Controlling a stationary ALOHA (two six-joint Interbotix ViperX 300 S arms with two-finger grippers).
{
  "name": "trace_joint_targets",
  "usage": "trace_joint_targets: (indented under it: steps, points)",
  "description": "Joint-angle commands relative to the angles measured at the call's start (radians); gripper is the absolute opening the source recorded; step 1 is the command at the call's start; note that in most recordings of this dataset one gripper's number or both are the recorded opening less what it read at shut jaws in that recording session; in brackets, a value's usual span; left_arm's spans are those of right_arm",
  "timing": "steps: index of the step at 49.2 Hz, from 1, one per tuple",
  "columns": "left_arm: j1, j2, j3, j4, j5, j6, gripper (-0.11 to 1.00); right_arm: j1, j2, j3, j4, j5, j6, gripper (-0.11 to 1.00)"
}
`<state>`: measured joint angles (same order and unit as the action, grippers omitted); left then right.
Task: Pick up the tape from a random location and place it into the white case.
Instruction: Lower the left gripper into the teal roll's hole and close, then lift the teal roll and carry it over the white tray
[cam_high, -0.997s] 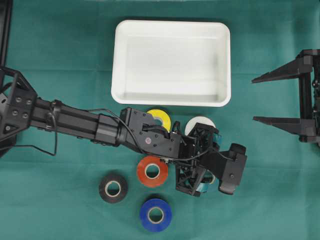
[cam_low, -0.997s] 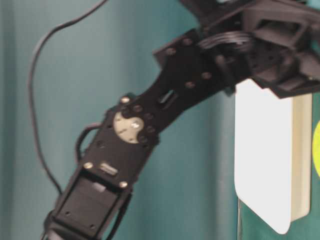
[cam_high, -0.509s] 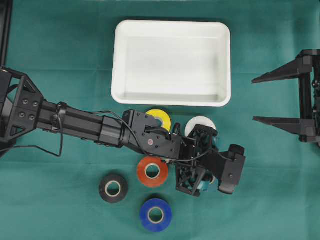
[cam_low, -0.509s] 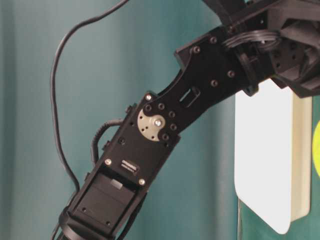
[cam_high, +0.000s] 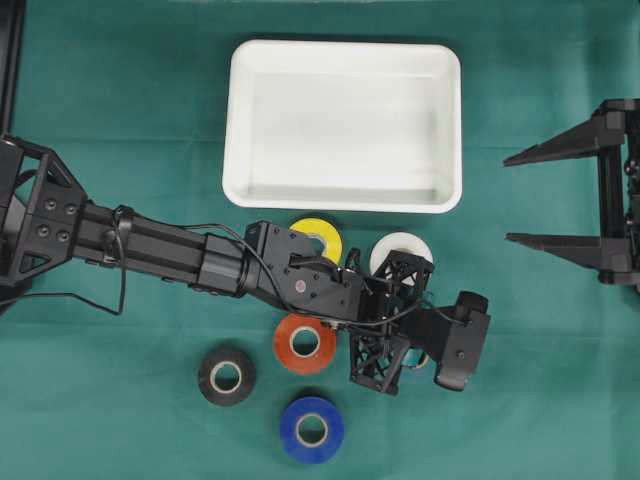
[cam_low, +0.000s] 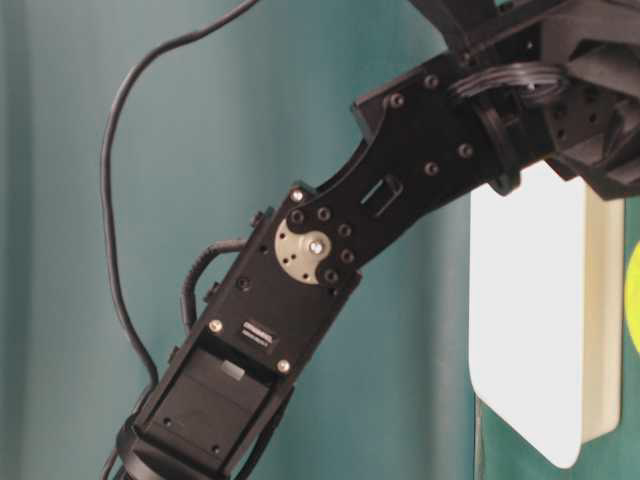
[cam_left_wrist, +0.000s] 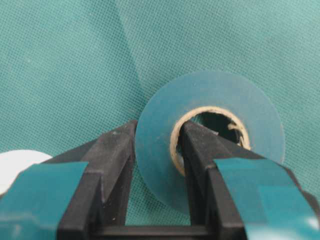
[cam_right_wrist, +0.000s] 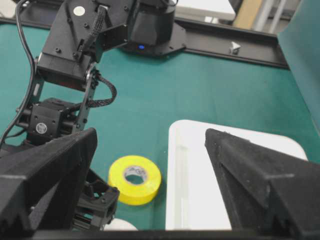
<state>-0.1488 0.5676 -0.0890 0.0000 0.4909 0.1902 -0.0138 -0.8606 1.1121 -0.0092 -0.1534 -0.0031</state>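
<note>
Left pincer (cam_left_wrist: 157, 165): my jaws are clamped on the wall of the teal tape (cam_left_wrist: 210, 145), one finger inside its core, one outside.
Teal tape: flat on the bench (cam_high: 120, 130), below the white tape (cam_high: 400, 247).
White case (cam_high: 345, 125): near, beyond the yellow tape (cam_high: 318, 236), floor bare.
Right pincer (cam_high: 560, 198): spread wide, well apart at the bench's right edge.

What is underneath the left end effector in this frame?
The left end effector is shut on a teal tape roll lying flat on the green cloth: one finger in its core, one outside. From overhead the arm covers that roll almost entirely.
</note>
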Motion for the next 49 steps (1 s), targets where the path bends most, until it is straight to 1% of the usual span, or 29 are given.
trace_joint_targets:
  steps: [1,11,25,34,42,49]
  points:
    - [-0.002,-0.031,-0.014,-0.002,0.014,0.000,0.22,0.000,0.006,-0.023,0.000,-0.005,0.002,0.91]
    - [-0.009,-0.083,-0.031,-0.003,0.066,0.002,0.22,0.000,0.006,-0.023,0.000,-0.005,0.005,0.91]
    - [-0.012,-0.219,-0.051,0.000,0.152,0.003,0.22,0.000,0.006,-0.025,0.000,0.005,0.005,0.91]
    - [-0.012,-0.304,-0.055,0.000,0.183,0.005,0.22,0.000,0.006,-0.028,0.000,0.012,0.005,0.91]
    - [-0.012,-0.362,-0.063,0.000,0.242,0.005,0.22,0.000,0.006,-0.032,0.000,0.021,0.005,0.91]
    - [-0.021,-0.405,-0.074,0.002,0.264,0.005,0.22,0.000,0.006,-0.034,0.000,0.023,0.005,0.91]
